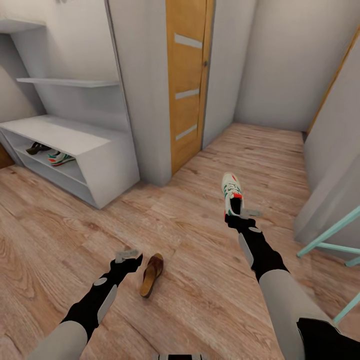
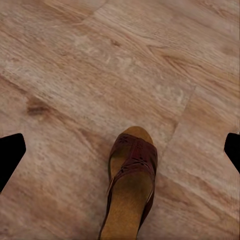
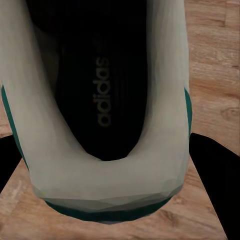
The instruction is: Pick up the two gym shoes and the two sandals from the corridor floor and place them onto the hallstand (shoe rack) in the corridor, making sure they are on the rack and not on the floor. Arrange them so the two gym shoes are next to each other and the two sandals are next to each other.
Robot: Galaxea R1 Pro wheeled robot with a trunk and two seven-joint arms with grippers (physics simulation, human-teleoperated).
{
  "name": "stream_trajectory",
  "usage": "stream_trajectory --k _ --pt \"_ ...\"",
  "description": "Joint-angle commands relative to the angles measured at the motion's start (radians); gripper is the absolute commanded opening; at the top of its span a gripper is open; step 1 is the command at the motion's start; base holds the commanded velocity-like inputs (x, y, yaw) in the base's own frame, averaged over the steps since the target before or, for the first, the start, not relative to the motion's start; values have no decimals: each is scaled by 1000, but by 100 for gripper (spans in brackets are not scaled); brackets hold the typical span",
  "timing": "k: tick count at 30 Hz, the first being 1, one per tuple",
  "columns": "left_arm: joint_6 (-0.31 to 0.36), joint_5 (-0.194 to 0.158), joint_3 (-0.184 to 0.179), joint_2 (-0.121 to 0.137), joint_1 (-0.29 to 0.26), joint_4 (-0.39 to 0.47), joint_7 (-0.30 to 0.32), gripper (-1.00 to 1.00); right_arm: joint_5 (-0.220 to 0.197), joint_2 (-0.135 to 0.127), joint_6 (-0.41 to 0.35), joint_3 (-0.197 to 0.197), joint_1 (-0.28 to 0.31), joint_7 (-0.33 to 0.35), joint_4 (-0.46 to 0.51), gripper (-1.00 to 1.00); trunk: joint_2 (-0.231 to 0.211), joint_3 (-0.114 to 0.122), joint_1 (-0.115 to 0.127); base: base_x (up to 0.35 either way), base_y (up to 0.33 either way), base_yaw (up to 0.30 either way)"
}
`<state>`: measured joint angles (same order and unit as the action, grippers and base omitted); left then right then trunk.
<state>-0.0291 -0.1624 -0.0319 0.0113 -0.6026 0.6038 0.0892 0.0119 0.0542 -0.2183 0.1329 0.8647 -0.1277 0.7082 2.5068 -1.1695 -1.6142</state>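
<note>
Sandal [image 1: 151, 274] lies on floor [image 1: 60, 235] right of hallstand [image 1: 75, 145].

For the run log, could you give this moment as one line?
right gripper: shut on gym shoe | left gripper: open beside sandal

This is a home hallway. Light wood-plank floor [image 1: 200, 165] runs between pale walls to a wooden door [image 1: 187, 80] with frosted slots. A grey-white hallstand [image 1: 75, 145] with floating shelves stands against the wall, with footwear on its lower tier. A brown sandal [image 1: 151, 274] lies on the floor.
</note>
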Motion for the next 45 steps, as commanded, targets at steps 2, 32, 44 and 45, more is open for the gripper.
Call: stream_trajectory --k 2,32,44,45 --pt "-3 -10 -3 1 0 -1 2 100 2 1 -6 2 0 -1 2 -100 1 -12 -1 0 0 0" --pt "-3 -10 -3 2 0 -1 2 100 2 1 -6 2 0 -1 2 -100 1 -18 -1 0 126 -149" --pt "-3 -10 -3 2 0 -1 1 100 2 1 -6 2 0 -1 3 -100 1 -18 -1 0 7 -15" --pt "-3 -10 -3 2 0 -1 2 100 2 1 -6 2 0 -1 3 -100 1 -19 -1 0 1 -1"
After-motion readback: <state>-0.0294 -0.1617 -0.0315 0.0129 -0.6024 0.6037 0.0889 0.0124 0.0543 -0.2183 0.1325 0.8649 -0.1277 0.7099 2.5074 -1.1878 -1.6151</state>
